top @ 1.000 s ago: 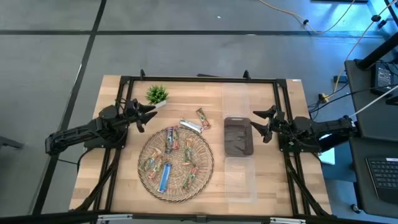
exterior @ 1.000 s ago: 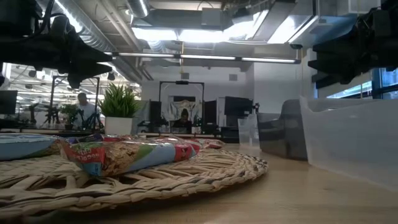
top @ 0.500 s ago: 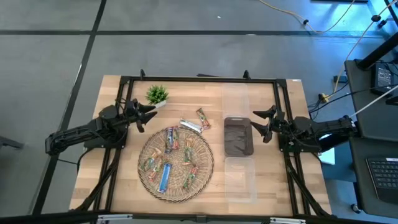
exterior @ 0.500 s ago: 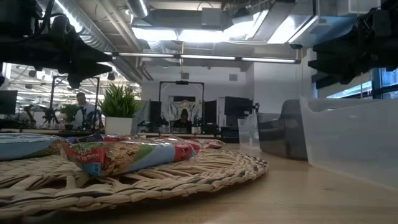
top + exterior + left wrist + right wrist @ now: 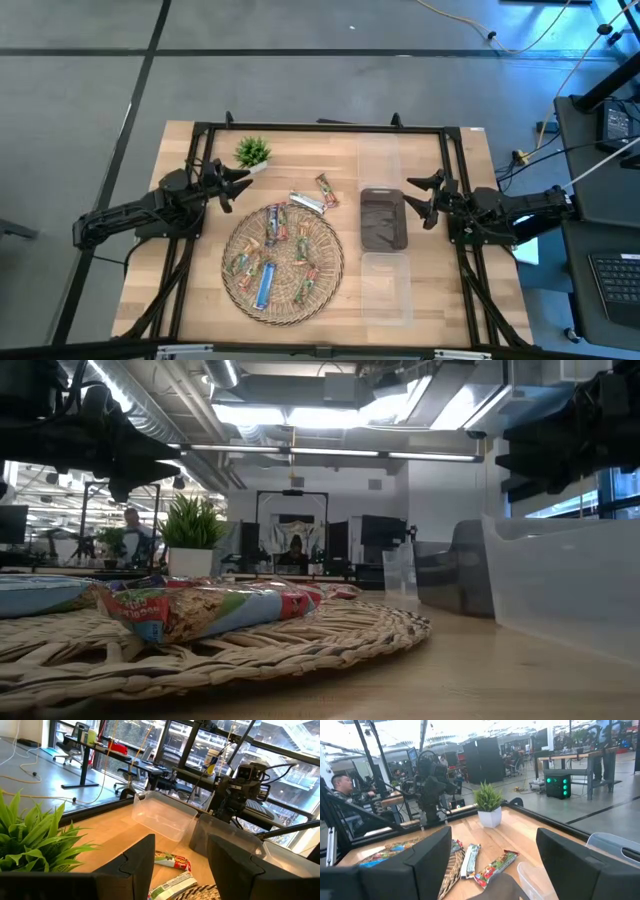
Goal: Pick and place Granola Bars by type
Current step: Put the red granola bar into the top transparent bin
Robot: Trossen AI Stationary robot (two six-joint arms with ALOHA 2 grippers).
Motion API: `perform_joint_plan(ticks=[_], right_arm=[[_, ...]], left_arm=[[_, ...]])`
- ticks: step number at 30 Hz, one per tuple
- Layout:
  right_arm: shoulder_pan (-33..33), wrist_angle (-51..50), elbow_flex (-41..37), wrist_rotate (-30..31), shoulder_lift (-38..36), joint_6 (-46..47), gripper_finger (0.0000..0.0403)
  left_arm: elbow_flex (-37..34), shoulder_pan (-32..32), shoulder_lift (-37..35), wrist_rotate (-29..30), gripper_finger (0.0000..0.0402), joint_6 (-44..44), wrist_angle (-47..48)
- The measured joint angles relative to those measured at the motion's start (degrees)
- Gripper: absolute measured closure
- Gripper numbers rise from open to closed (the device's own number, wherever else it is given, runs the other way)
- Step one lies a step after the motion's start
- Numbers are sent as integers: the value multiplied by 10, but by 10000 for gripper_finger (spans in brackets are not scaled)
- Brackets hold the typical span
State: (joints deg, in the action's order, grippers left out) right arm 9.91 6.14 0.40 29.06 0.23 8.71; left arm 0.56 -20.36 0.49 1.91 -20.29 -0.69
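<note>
I held my left gripper (image 5: 238, 184) above the table's (image 5: 440, 310) left side, beside the small potted plant (image 5: 252, 152), its fingers (image 5: 137, 865) parted with nothing between them. My right gripper (image 5: 420, 196) hung over the right side, next to the dark bin (image 5: 383, 220), its fingers (image 5: 427, 857) spread wide and likewise empty.

Most of the granola bars (image 5: 272, 255) lay scattered on the round woven mat (image 5: 330, 262) near the table's front middle. Several there were green, red and orange; one bright blue bar (image 5: 265, 283) lay toward the mat's front. Two bars sat off the mat on the bare wood, just behind it: a silver-white bar (image 5: 306, 202) and, beside it, a red and green bar (image 5: 326, 189). Both lay between the mat and the bins.

Three bins stood in a row on the right half: a clear one (image 5: 379, 162) at the back, the dark one in the middle, and another clear one (image 5: 386, 288) at the front. I could not tell whether any bin held a bar.

From table height, a green and red bar (image 5: 200, 608) rested on the mat's edge, with the plant (image 5: 190, 535) behind it. A person (image 5: 342, 795) sat in the room beyond.
</note>
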Motion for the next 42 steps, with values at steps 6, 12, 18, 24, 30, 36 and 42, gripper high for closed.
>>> perform_joint_plan(ticks=[6,12,18,24,30,36,42], right_arm=[[0,9,0,9,0,15,109],[0,9,0,23,0,28,109],[0,66,0,24,0,86,109],[0,113,62,53,22,-52,109],[0,73,215,96,171,-90,109],[-23,-80,414,112,403,-30,109],[-101,-240,606,31,629,64,109]], left_arm=[[0,0,0,0,233,0,0],[0,0,0,0,233,0,0],[0,0,0,0,233,0,0],[0,0,0,0,233,0,0],[0,0,0,0,233,0,0],[0,0,0,0,233,0,0],[0,0,0,0,233,0,0]])
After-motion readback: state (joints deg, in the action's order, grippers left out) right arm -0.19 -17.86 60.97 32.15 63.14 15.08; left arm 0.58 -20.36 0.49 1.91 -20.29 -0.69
